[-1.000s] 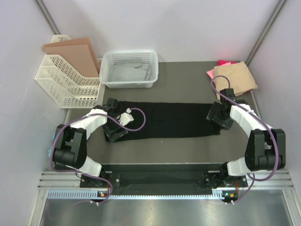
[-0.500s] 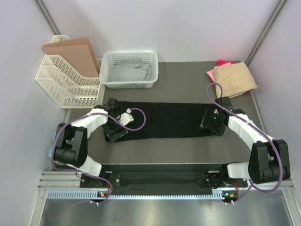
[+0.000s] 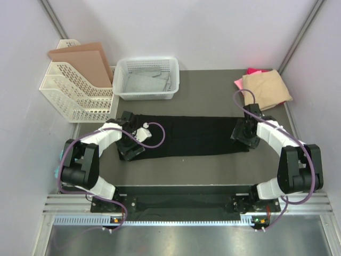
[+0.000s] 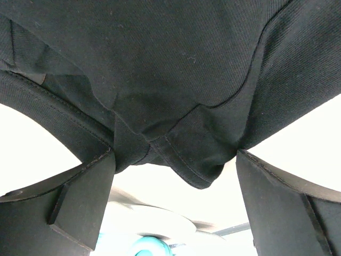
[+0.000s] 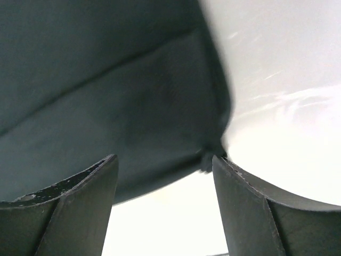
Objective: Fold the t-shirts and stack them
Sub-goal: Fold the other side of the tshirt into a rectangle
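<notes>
A black t-shirt [image 3: 194, 136], folded into a long strip, lies across the middle of the table. My left gripper [image 3: 129, 144] sits at its left end, open, with black cloth [image 4: 176, 96] bunched just past the fingertips [image 4: 80, 202] and nothing pinched. At the strip's right end my right gripper [image 3: 245, 134] is open. The shirt's corner [image 5: 210, 157] lies by the tip of its right finger [image 5: 266, 213]. At the back right, a folded tan t-shirt [image 3: 266, 88] rests on a pink one [image 3: 254, 71].
A white mesh basket [image 3: 148, 79] holding grey cloth stands behind the shirt. At the back left is a white file rack [image 3: 69, 98] with brown cardboard sheets [image 3: 85, 61]. Walls close in on both sides of the table [image 3: 208, 93].
My right gripper swung in over the shirt's right end, then drew back outward a little, and its jaws narrowed slightly. The left arm has not moved.
</notes>
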Robot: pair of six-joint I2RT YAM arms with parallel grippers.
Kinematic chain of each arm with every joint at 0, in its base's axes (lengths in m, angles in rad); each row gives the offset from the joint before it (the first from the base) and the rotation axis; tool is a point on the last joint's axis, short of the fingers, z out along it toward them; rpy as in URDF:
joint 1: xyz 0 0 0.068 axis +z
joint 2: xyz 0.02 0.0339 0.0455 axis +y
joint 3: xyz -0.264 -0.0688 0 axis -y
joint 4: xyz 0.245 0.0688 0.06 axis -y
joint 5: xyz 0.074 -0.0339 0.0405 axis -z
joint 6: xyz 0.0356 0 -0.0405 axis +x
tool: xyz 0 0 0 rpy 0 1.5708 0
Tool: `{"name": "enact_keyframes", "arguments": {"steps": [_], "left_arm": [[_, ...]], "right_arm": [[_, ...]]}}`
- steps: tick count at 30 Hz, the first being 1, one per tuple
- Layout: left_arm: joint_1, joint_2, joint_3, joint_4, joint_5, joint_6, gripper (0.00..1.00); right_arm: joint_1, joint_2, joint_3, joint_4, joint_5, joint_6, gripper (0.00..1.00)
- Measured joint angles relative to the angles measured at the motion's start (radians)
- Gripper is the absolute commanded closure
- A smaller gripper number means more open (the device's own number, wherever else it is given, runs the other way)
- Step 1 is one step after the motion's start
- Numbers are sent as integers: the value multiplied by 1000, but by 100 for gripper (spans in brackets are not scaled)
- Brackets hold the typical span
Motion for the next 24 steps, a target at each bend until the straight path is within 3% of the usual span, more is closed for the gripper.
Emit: {"name": "enact_keyframes", "arguments": {"steps": [19,24], "left_arm": [[0,0,-4,12,7,16,1],[0,0,-6,13,8,19,1]], "right_arm": [[-192,86,72,-63,124,2,29],[-210,94,108,-51,65,-11,29]]}}
